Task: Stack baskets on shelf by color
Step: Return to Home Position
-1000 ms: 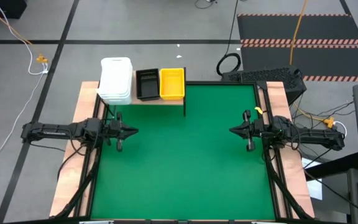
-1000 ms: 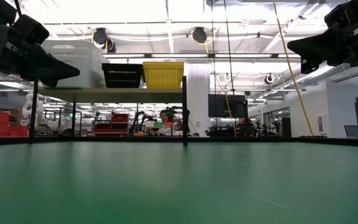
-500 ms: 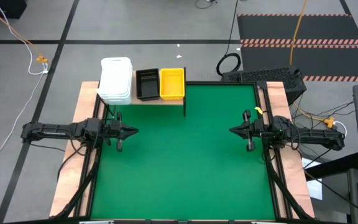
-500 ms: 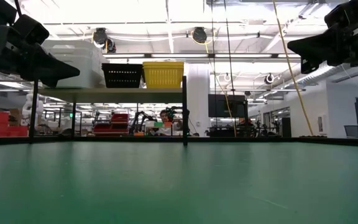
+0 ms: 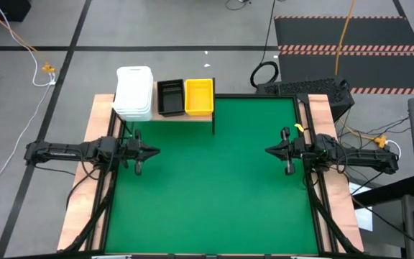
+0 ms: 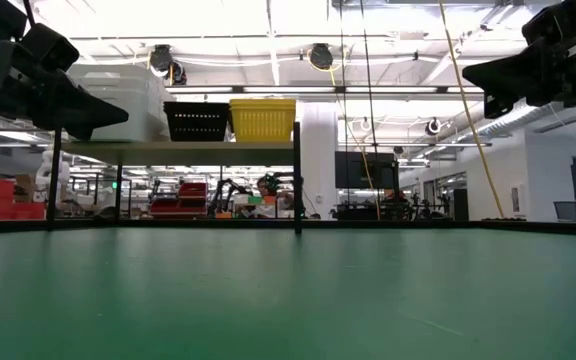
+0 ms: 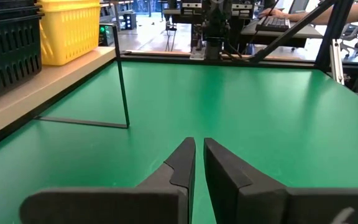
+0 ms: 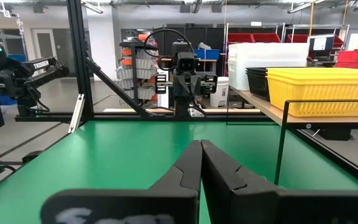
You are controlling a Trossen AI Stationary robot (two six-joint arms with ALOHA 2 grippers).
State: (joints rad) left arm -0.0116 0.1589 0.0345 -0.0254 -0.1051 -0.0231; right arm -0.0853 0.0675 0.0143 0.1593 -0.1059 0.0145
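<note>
three colours of plastic baskets point(image 5: 170, 97) on wood shelf point(image 6: 168, 150); l claw point(image 5: 157, 151), r claw point(image 5: 267, 151) pinched together.

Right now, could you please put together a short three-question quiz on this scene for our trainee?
1. True or false: on the shelf, the yellow baskets stand between the black baskets and the white baskets.
2. Multiple choice: the left gripper is A) over the shelf; B) above the green mat, empty; C) holding a basket.
3. Fill in: the baskets farthest from the right gripper are ___.
Key: 1 false, the black baskets are in the middle; 2 B; 3 white.
</note>
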